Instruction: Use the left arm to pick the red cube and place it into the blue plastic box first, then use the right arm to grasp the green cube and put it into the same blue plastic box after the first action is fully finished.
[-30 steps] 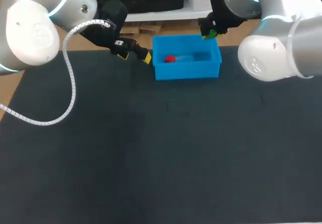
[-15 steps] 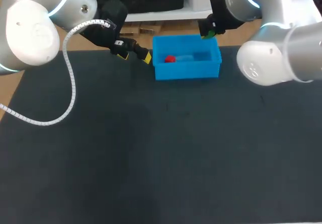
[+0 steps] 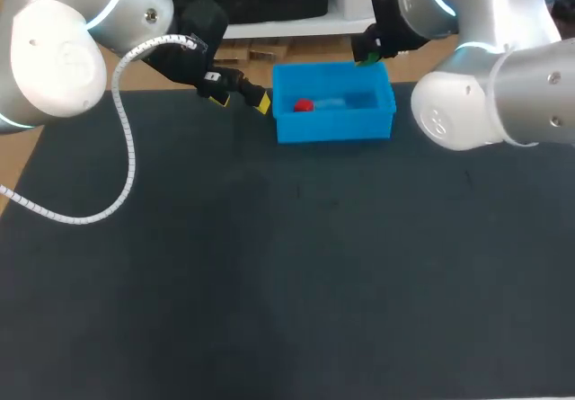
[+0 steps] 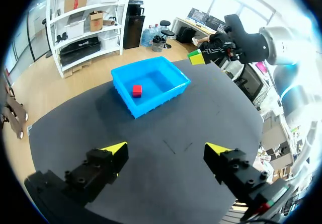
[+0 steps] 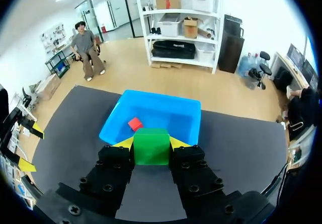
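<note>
The blue plastic box (image 3: 377,121) stands at the back middle of the dark table, and the red cube (image 3: 304,106) lies inside it near its left end. Just left of the box, my left gripper (image 3: 241,100) is open and holds nothing; in its wrist view the box (image 4: 132,105) and red cube (image 4: 137,90) lie ahead of the gripper (image 4: 166,149). My right gripper (image 5: 151,142) is shut on the green cube (image 5: 151,146), held in the air above the box's far right corner (image 3: 371,58), with the box (image 5: 113,127) and red cube (image 5: 134,124) ahead.
The dark table mat (image 3: 287,274) stretches out in front of the box. A white coiled cable (image 3: 126,148) hangs from my left arm over the table's left part.
My right arm has shifted a little leftward with the green cube, staying above the box's far right corner. The left arm has not moved.
</note>
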You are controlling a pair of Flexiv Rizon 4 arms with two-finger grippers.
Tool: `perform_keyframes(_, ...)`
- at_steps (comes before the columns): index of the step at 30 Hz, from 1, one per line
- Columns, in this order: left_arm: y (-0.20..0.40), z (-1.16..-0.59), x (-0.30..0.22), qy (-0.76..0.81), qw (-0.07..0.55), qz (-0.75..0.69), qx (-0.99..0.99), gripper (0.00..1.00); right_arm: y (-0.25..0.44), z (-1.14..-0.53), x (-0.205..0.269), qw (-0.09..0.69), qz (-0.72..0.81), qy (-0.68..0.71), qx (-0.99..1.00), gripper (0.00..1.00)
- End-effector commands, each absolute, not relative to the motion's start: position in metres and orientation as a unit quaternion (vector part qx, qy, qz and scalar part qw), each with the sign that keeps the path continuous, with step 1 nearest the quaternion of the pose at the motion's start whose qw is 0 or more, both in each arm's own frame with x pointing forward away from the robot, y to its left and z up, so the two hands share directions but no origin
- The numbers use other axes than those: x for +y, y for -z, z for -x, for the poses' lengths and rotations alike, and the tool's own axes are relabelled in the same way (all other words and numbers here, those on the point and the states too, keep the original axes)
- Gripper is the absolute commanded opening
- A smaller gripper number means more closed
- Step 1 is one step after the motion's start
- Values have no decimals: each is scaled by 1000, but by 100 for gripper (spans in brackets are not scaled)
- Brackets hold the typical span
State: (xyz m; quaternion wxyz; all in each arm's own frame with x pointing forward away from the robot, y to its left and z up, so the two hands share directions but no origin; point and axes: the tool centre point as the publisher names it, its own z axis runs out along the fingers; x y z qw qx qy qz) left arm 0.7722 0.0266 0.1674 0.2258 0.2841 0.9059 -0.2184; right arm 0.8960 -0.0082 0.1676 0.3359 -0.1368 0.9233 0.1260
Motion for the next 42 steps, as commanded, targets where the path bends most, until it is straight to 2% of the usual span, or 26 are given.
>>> perform_keyframes(1, -168, -772, 26, 217, 225, -283, 906, 100, -164, -909, -6, 332, 140, -128, 924, 0)
perform_keyframes(42, -168, -772, 26, 217, 225, -283, 906, 100, -115, -930, 1, 315, 147, -141, 927, 0)
